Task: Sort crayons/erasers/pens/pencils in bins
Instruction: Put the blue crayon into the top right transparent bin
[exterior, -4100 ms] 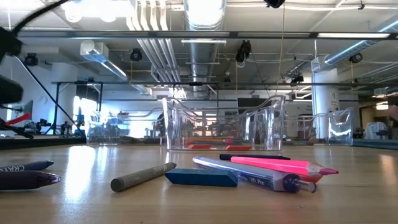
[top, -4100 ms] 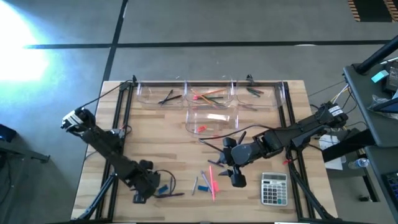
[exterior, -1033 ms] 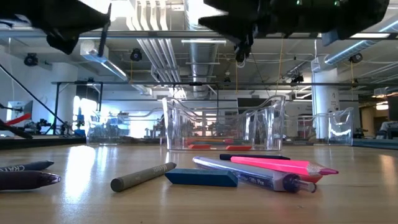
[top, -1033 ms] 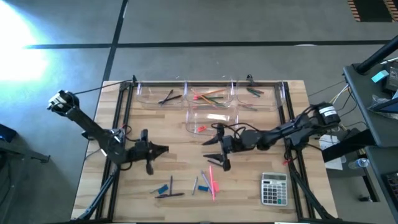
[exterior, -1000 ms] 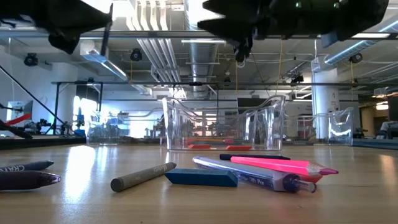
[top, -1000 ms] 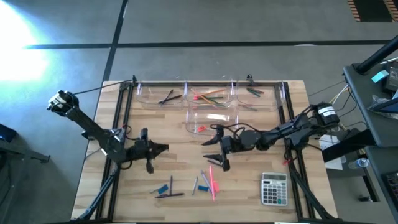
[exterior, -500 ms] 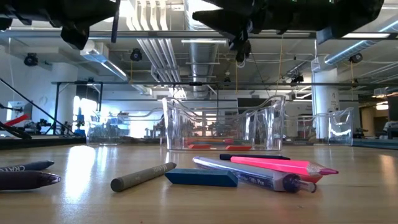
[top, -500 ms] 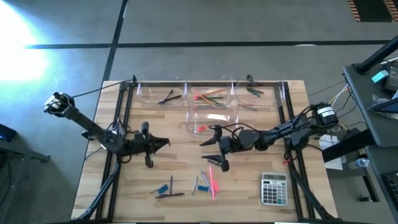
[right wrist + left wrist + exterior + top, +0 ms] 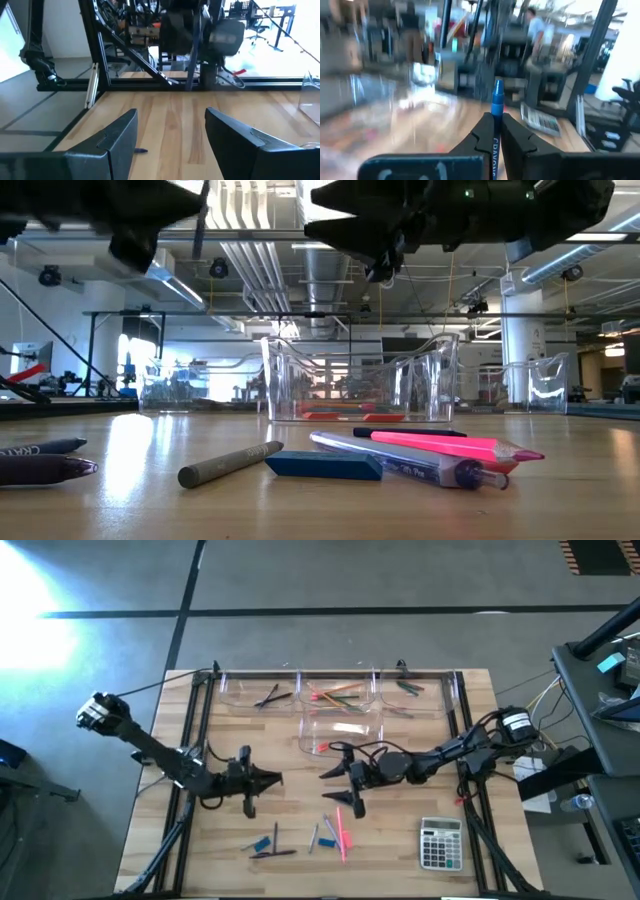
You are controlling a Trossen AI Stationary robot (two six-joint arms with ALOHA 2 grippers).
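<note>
One blue crayon (image 9: 496,102) is pinched by the left gripper (image 9: 268,779) beside the calculator (image 9: 440,843)-side right gripper (image 9: 338,787), whose fingers are spread.

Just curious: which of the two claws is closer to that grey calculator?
The right claw: it hangs over mid-table, not far from the calculator at the near right corner. The left claw, gripping a blue crayon, is farther left.

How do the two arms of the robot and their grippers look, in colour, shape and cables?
Both arms are black, slim and jointed. A pale grey round part sits at the outer joint of each, and thin black cables run along them. The left gripper has two narrow black fingers. The right gripper has two broad, flat, dark fingers with angled tips.
</note>
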